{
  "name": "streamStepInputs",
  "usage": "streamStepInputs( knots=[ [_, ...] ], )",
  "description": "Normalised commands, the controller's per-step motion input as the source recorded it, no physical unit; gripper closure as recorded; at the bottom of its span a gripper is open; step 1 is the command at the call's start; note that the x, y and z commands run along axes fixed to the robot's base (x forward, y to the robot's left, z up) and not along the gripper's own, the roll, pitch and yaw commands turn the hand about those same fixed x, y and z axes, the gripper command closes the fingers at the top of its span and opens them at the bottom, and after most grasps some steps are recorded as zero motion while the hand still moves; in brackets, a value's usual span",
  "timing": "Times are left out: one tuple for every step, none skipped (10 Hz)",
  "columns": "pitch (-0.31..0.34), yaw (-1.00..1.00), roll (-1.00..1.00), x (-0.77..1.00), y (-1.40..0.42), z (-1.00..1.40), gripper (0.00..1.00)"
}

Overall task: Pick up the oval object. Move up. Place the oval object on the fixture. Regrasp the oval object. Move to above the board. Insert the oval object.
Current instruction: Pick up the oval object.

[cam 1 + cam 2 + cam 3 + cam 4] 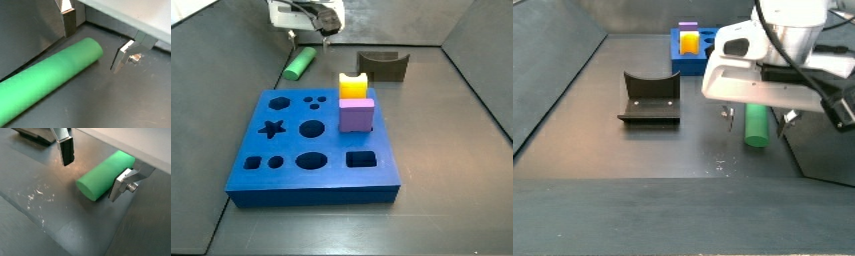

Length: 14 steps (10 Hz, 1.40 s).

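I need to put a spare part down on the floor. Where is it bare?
Bare floor lies in front of the board and right of it, below the fixture. It is crowded behind the board, where the open gripper straddles the oval object.

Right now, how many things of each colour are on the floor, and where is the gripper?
Green: 1, peg
Yellow: 1, block
Purple: 1, cube
Blue: 1, board
Dark: 1, fixture
Total: 5
Gripper: open, astride the peg.

Oval object lies flat on tabletop, behind board. Gripper directly above it, fingers straddling. Fixture sits well apart.
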Motion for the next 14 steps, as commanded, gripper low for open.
streamStepInputs(
  knots=[
    [-0.074, -0.04, 0.24, -0.13, -0.02, -0.86, 0.0],
    [-0.099, 0.0, 0.24, -0.21, -0.13, -0.87, 0.0],
    [-0.183, 0.0, 0.2, -0.28, -0.06, -0.78, 0.0],
    [-0.036, 0.18, 0.19, -0.03, 0.0, -0.54, 0.0],
    [-0.026, 0.15, 0.08, -0.03, 0.0, -0.41, 0.0],
    [0.0, 0.0, 0.0, 0.0, 0.0, 0.0, 1.0],
    [0.0, 0.0, 0.0, 0.0, 0.0, 0.0, 1.0],
    [0.0, 0.0, 0.0, 0.0, 0.0, 0.0, 1.0],
    [0.0, 0.0, 0.0, 0.0, 0.0, 0.0, 1.0],
    [0.0, 0.0, 0.0, 0.0, 0.0, 0.0, 1.0],
    [0.0, 0.0, 0.0, 0.0, 0.0, 0.0, 1.0],
    [0.0, 0.0, 0.0, 0.0, 0.0, 0.0, 1.0],
    [0.0, 0.0, 0.0, 0.0, 0.0, 0.0, 1.0],
    [0.0, 0.0, 0.0, 0.0, 0.0, 0.0, 1.0]
  ],
)
